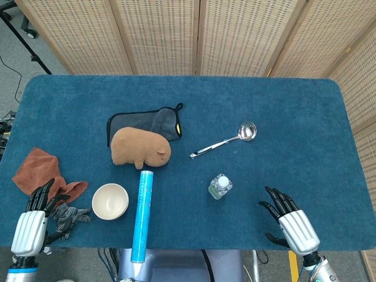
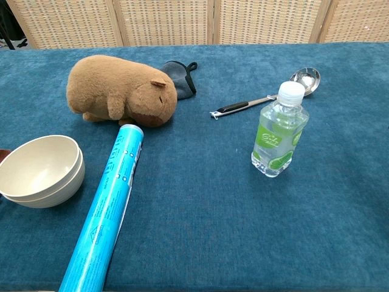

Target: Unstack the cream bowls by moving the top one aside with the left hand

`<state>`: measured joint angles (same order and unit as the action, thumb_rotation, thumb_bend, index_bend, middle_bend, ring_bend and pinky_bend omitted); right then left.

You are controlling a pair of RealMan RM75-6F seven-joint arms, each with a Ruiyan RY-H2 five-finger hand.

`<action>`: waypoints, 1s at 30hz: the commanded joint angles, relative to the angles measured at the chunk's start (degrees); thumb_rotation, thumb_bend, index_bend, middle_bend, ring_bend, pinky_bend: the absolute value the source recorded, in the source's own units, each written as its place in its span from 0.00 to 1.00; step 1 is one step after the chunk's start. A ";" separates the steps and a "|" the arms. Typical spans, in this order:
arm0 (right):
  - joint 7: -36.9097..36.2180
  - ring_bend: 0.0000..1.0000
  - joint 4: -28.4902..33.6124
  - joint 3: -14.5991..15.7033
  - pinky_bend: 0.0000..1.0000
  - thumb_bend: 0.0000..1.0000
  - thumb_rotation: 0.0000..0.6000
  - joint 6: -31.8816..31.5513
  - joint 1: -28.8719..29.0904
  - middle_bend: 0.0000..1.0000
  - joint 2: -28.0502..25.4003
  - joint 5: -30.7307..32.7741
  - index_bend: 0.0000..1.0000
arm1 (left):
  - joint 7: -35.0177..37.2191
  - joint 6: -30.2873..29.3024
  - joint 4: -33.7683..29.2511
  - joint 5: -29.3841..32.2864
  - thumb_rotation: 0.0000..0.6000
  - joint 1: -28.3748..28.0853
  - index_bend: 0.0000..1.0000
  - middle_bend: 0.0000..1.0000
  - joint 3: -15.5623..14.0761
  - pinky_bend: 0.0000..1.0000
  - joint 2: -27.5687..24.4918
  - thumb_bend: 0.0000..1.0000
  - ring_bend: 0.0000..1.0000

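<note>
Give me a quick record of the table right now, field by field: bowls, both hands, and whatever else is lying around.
bowls: cream bowls still stacked, near the table's left front
left hand: left hand open, left of the bowls, touching neither
right hand: right hand open, at the right front
beside bowls: blue tube lying flat
other items: plush capybara, water bottle upright, ladle, brown cloth, grey mitt

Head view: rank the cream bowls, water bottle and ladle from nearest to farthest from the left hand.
From the left hand:
1. Cream bowls, just to its right, near the front edge.
2. Water bottle, right of centre.
3. Ladle, farther back and right.
</note>
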<state>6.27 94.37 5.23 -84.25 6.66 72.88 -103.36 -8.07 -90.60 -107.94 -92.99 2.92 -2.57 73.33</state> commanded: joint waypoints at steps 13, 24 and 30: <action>-0.06 0.00 0.09 -0.01 0.15 0.16 1.00 0.08 -0.04 0.00 -0.15 0.61 0.22 | -0.01 1.22 0.06 1.19 1.00 -0.63 0.34 0.01 0.43 0.04 -0.15 0.31 0.00; -0.50 0.00 0.08 0.38 0.15 0.16 1.00 -0.88 -0.47 0.00 -0.61 -0.07 0.22 | -0.23 2.20 -2.94 0.74 1.00 -1.78 0.34 0.01 0.91 0.04 -1.48 0.31 0.00; -0.18 0.00 0.23 0.37 0.15 0.16 1.00 -0.89 -0.48 0.00 -0.56 -0.21 0.22 | -1.25 5.43 -5.89 2.37 1.00 -3.85 0.34 0.01 1.75 0.04 -3.55 0.31 0.00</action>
<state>6.10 94.59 5.59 -85.14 6.18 72.32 -103.57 -9.10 -86.00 -113.07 -91.19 -0.33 -1.04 70.38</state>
